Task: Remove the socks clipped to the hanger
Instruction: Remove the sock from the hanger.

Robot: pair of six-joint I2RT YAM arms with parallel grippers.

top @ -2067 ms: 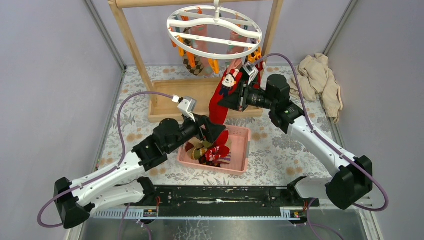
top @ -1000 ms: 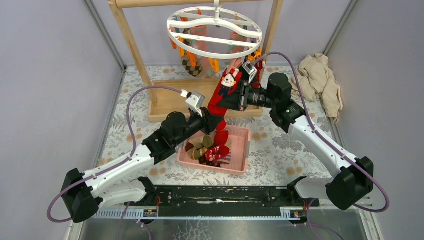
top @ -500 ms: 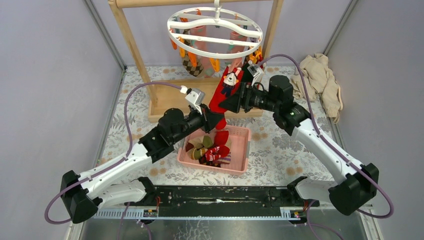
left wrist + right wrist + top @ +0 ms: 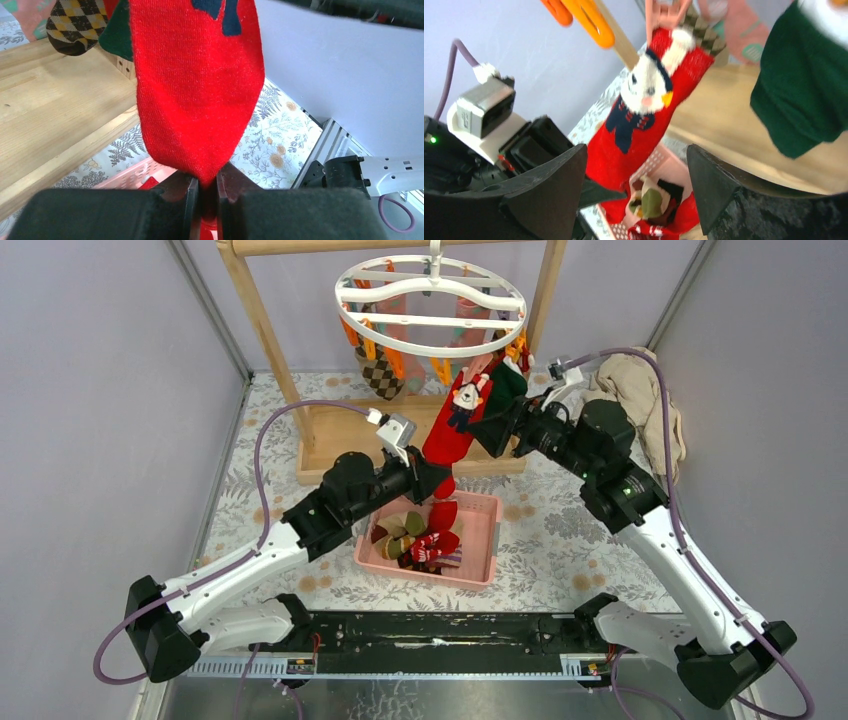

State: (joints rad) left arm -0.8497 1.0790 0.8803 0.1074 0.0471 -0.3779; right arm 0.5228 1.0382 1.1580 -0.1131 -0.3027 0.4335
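left claw point(image 4: 206, 186) closed above basket point(image 4: 489, 536) to pinch toe of red sock point(image 4: 450, 440), right claw point(image 4: 636, 150) drawn back rightward, jaws apart

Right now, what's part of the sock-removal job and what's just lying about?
Job: ring hanger; red snowman sock, toe in shut left pincer; argyle sock; green sock; open right pincer; pink basket of socks.
Lying about: beige cloth heap; floral table cover.

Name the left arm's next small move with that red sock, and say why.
Probably a steady hold, then letting go. The left tool is shut on the lower tip of the red sock. The sock's top hangs from a pink clip on the hanger, and the right tool is open and not touching it, so keeping it steady looks likeliest for now.
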